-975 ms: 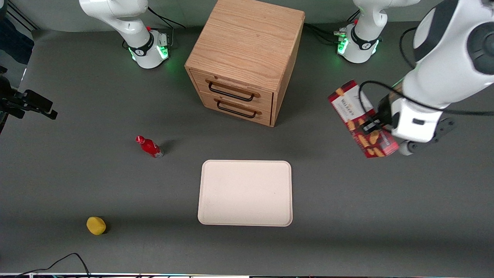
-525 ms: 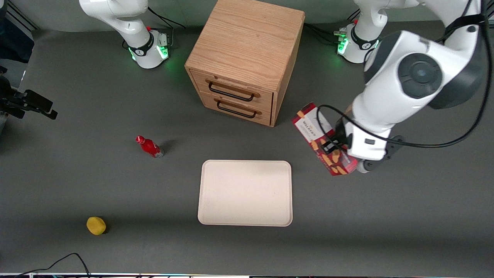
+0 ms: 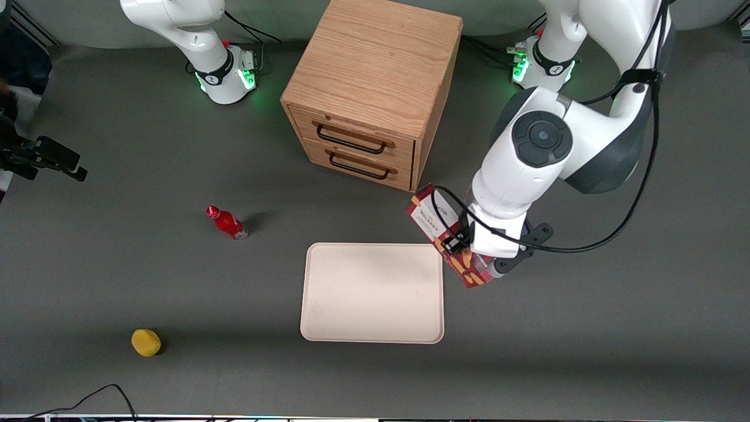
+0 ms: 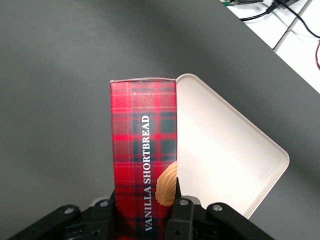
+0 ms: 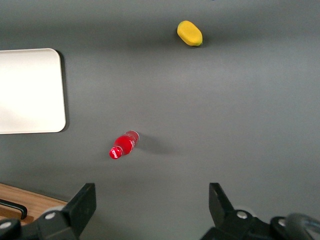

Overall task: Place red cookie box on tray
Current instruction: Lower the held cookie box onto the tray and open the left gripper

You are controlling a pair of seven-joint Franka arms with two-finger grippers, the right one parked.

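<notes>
My left gripper [image 3: 456, 243] is shut on the red cookie box [image 3: 436, 225], a long red tartan carton with a white label and biscuit pictures. It holds the box in the air, tilted, just above the tray's edge at the working arm's end. The tray [image 3: 371, 292] is large, flat and cream-white, and lies on the grey table. In the left wrist view the box [image 4: 144, 155] sits between my two fingers [image 4: 182, 212] and overlaps the tray [image 4: 220, 150].
A wooden two-drawer cabinet [image 3: 371, 88] stands farther from the front camera than the tray. A small red bottle [image 3: 226, 222] and a yellow object [image 3: 146, 342] lie toward the parked arm's end. Cables lie at the table's front edge.
My left gripper has carried the red cookie box from the working arm's end of the table toward the tray and nearer the front camera. It now hangs at the tray's edge.
</notes>
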